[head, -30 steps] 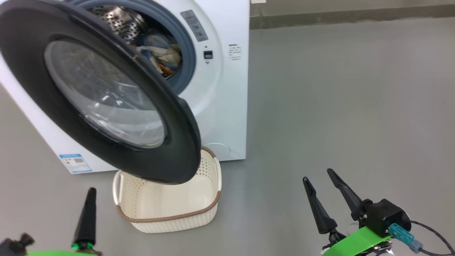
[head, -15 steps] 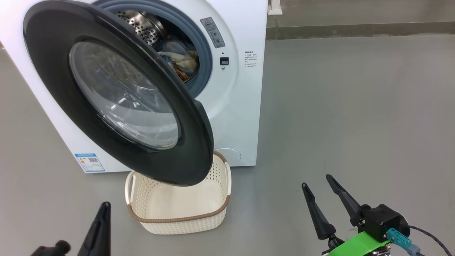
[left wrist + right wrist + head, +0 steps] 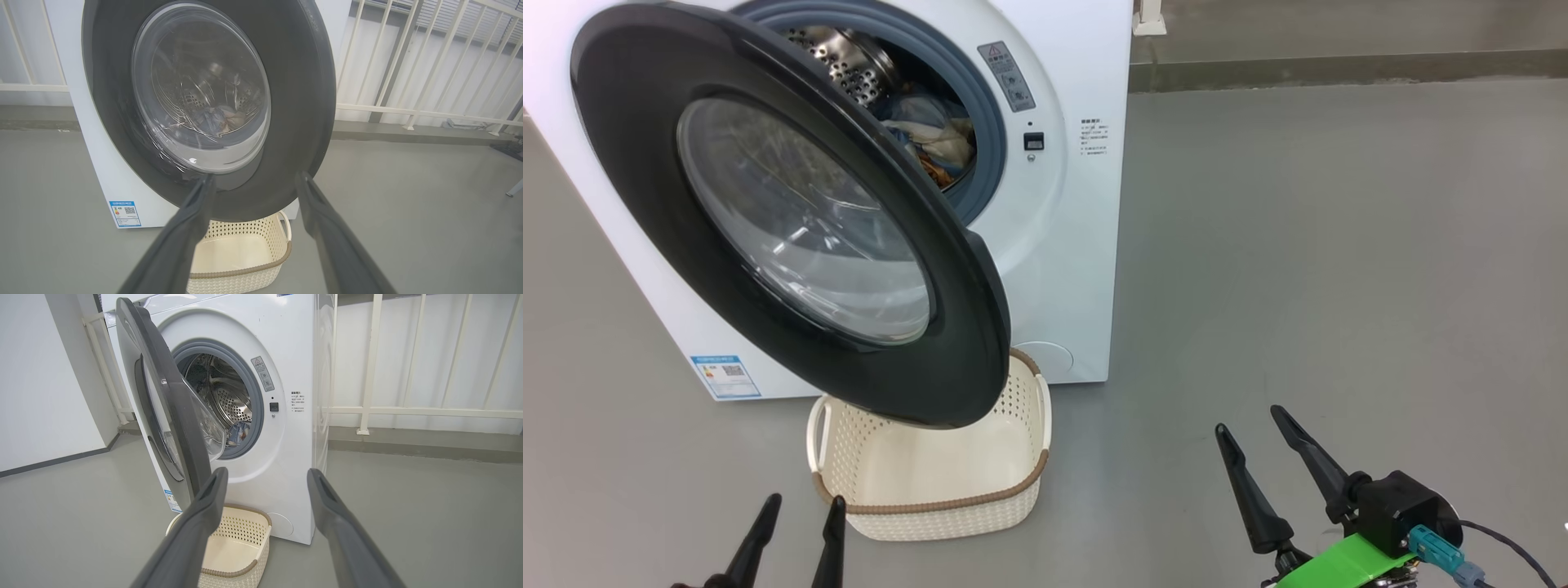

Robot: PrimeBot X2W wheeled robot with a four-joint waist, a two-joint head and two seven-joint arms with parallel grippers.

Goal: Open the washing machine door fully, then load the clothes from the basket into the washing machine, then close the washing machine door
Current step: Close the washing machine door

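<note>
Light blue and cream clothes [image 3: 935, 147] sit inside the white front-loading washing machine [image 3: 1062, 245], so the cream perforated basket [image 3: 947, 523] looks empty, though partly hidden. The round black-rimmed glass door [image 3: 792, 212] stands half-swung, awaiting closing. Left gripper [image 3: 805, 498] and right gripper [image 3: 1248, 417] fingers are apart, empty.

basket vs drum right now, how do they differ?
The basket is empty; the drum holds the clothes. The basket is cream plastic with a brown rim; the drum is bare steel. The basket sits on the floor and opens upward; the drum opens forward, behind the partly open washing machine door. Both have perforated walls.
</note>
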